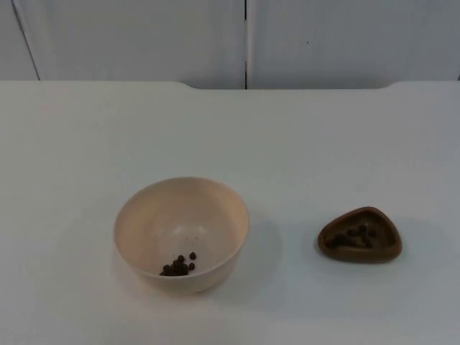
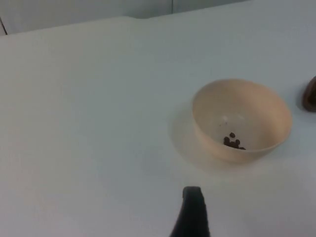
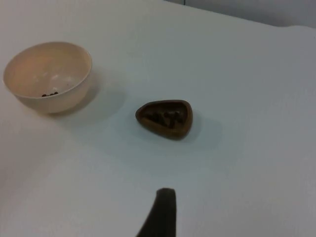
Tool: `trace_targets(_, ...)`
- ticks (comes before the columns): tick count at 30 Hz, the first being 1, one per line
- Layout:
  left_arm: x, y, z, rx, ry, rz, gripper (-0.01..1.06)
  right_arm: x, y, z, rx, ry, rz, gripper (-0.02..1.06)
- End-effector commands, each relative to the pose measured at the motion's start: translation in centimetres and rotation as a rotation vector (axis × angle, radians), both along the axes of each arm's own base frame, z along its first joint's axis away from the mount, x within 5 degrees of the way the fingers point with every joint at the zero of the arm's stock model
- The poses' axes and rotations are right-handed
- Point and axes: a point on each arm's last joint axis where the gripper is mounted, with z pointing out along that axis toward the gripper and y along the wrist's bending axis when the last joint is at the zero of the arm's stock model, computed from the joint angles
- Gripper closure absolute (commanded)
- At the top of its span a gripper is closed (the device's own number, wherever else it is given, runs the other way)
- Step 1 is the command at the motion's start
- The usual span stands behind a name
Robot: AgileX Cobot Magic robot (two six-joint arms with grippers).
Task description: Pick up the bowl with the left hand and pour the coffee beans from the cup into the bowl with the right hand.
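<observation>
Nearest the top camera sits a round, cream-coloured plastic bowl (image 1: pixel 182 233), upright on the white counter (image 1: pixel 323 144), with a small cluster of dark coffee beans (image 1: pixel 178 266) lying against its inner wall on the near side. To the right of the bowl and well apart from it rests a small brown cup with a rounded triangular rim (image 1: pixel 360 235), also upright, holding more dark beans inside. Behind both, the counter ends at a grey partition wall (image 1: pixel 144 39) with a dark vertical seam. From the left wrist camera, one black fingertip of the left end effector (image 2: pixel 191 213) stands above bare counter, near the bowl (image 2: pixel 241 120) but not touching it; the brown cup shows just as a dark edge (image 2: pixel 310 94) beyond the bowl. From the right wrist camera, a black fingertip of the right end effector (image 3: pixel 160 213) hovers above the counter short of the cup (image 3: pixel 165 118), the bowl (image 3: pixel 48 75) farther off. How far either end effector is open cannot be told, and neither holds anything.
</observation>
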Motion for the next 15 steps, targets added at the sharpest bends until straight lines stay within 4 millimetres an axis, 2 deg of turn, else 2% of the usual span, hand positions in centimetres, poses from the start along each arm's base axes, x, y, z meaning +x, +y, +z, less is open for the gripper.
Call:
trace_targets(1, -0.01, -0.04, -0.21, 0.032, -0.009, -0.020, 0.41, 0.06, 0.03, -0.02, 0.001, -0.016, 0.003, 0.29)
trace_targets(15, -0.07, -0.16, -0.21, 0.032, -0.009, -0.037, 0.41, 0.08, -0.02, -0.02, 0.000, -0.016, -0.003, 0.29)
